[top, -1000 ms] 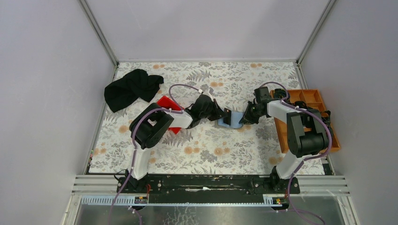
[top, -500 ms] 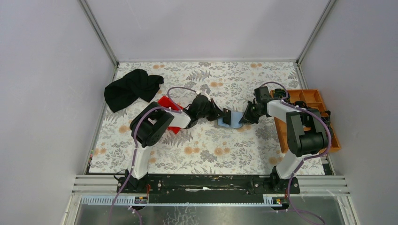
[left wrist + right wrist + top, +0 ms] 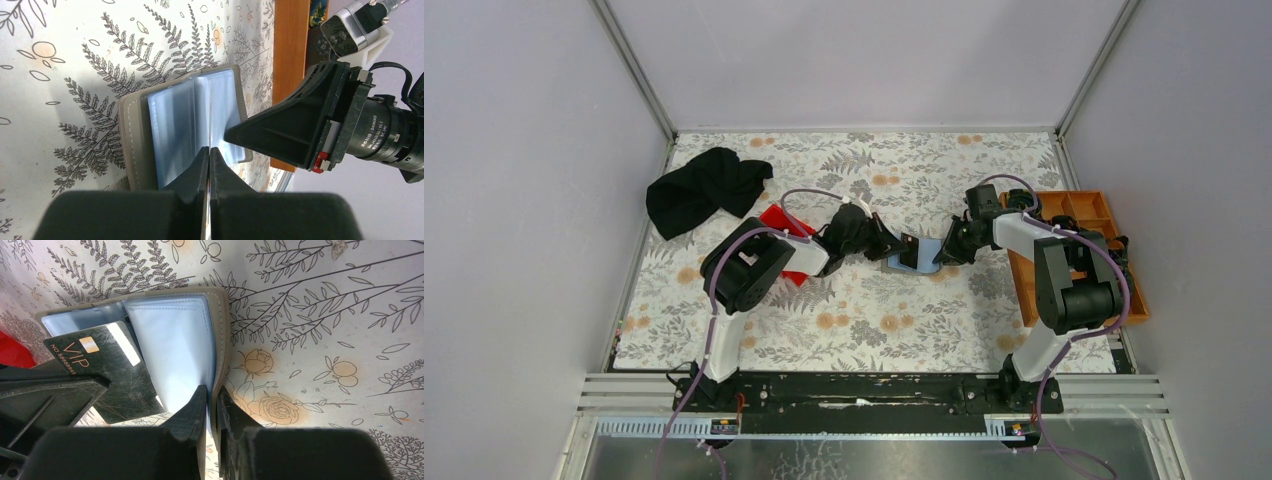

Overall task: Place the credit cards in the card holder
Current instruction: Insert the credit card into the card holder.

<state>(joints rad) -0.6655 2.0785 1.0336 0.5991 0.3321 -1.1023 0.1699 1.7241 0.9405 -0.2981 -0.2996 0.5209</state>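
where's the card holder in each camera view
Top external: card holder near the picture's middle.
Left wrist: card holder in the middle, lying open.
Right wrist: card holder upper middle, open.
Shared landmark: the right gripper pinching its edge.

Bkgd items on floral mat

Black cloth (image 3: 707,190) bunched up at far left of mat (image 3: 874,320); mat is white w/ grey fern print & orange blooms. Red bin (image 3: 776,218) just beside cloth, twd centre, partly hidden. Orange tray (image 3: 1079,195) w/ compartments at right edge of mat; sth dark inside, can't tell what. Pale walls (image 3: 864,60) on 3 sides, metal posts in far corners. Metal rail (image 3: 874,390) along near edge.
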